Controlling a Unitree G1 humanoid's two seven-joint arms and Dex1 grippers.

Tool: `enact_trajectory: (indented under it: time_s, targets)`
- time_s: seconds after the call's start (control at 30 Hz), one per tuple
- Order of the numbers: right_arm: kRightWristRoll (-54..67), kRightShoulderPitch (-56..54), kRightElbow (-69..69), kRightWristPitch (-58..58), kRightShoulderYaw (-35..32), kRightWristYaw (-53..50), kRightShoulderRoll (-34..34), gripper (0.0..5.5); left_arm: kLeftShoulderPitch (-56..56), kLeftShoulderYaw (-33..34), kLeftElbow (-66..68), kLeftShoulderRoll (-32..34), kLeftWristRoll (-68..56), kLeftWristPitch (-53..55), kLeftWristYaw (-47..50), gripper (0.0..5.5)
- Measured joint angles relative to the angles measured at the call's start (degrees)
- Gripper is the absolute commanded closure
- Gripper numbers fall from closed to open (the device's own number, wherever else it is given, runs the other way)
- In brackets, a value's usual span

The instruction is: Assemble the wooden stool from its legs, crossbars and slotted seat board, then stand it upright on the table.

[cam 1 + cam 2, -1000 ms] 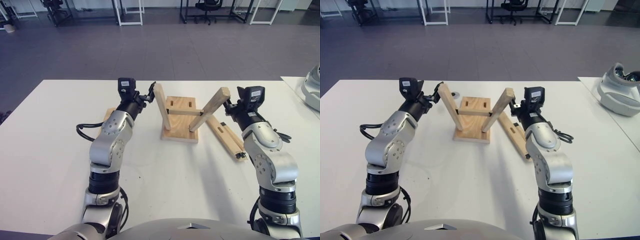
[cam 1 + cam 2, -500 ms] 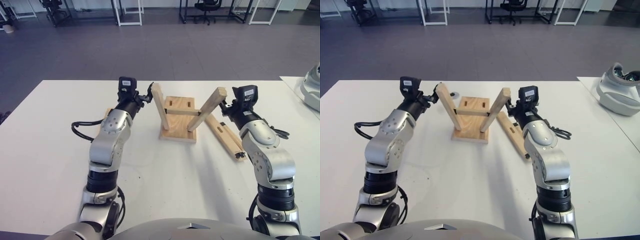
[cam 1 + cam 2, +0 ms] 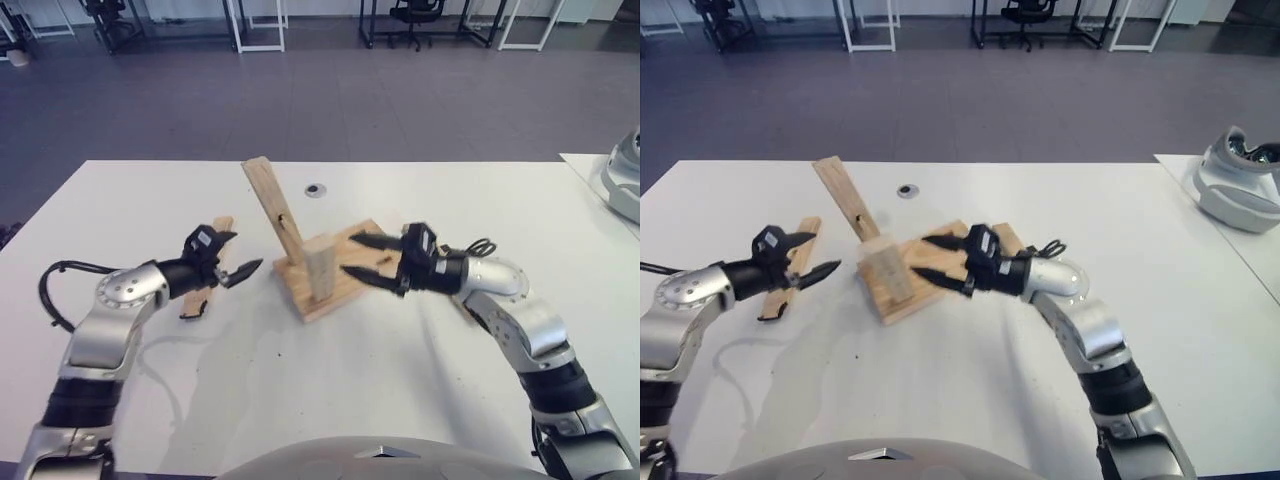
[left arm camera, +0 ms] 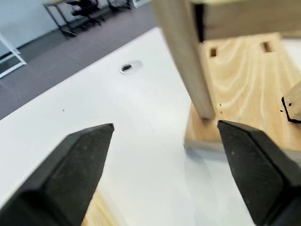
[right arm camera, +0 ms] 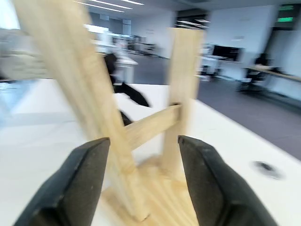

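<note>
Between left claw [image 3: 240, 252] and right claw [image 3: 350, 254], both spread empty: half-built stool [image 3: 320, 270] on table [image 3: 300, 380].

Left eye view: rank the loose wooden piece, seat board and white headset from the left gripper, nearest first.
1. The loose wooden piece, lying right by the left gripper.
2. The seat board, mid-table, to the gripper's right.
3. The white headset, at the far right.

Bare table [image 3: 262, 302] gap btwn left tool [image 3: 248, 250] & legs [image 3: 272, 205]
</note>
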Motion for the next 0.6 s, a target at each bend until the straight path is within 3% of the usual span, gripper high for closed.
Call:
enact_trajectory:
  time_s: [0.1,0.2,0.37,0.5,0.6]
  targets:
    - [-10.7,-4.7,10.2,-1.6,1.2,-8.3,1.0,2.78,1.5,-3.9,-3.1,3.7,2.5,0.2,-3.0,1.41]
    - [-20.7,-9.2,27.7,-5.1,-0.8,-16.5,-2.4,2.78,3.6,-8.6,-6.3,5.5,5.8,0.4,-4.7,1.41]
    - [-32.7,-13.5,47.1,-17.9,4.1,-18.5,-3.4,2.78,7.8,-12.8,-13.6,9.4,2.1,2.6,-12.8,1.41]
    - [-36.1,-16.6,53.9,-26.3,6.6,-17.1,-1.8,2.78,0.0,-19.5,-5.6,1.3,11.8,0.5,-3.0,1.41]
    - [-36.0,-14.6,51.1,-29.5,7.3,-10.8,-5.5,2.78,-5.1,-24.3,2.5,-4.3,20.2,-4.2,4.6,1.41]
